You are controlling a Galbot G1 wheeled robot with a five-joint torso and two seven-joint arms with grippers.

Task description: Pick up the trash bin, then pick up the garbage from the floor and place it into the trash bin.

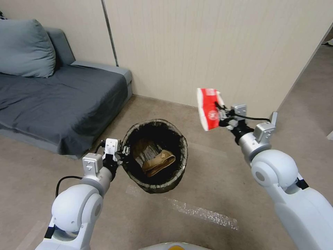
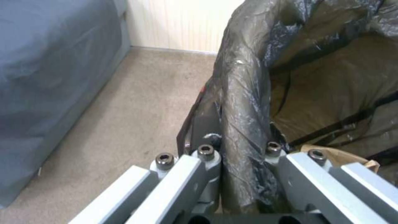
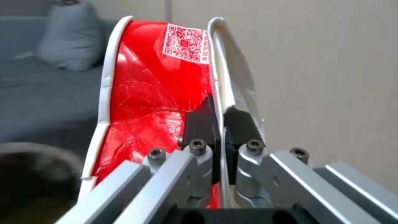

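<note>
Left tool [image 1: 122, 151]: clamped on rim of trash bin [image 1: 155, 155], bin lifted off floor, 9 o'clock side | Right tool [image 1: 218, 113]: pinching red-and-white carton [image 1: 207, 108], at 2 o'clock from bin | Bin contents: crumpled brown paper bag [image 1: 158, 162]

A home living room is showing: a grey sofa [image 1: 66, 100] with a cushion [image 1: 26, 48] is sitting on carpet [image 1: 215, 173], left of the left gripper [image 1: 122, 151].

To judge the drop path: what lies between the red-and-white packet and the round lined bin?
Head view: only bare beige carpet separates the red-and-white packet from the lined bin.
</note>
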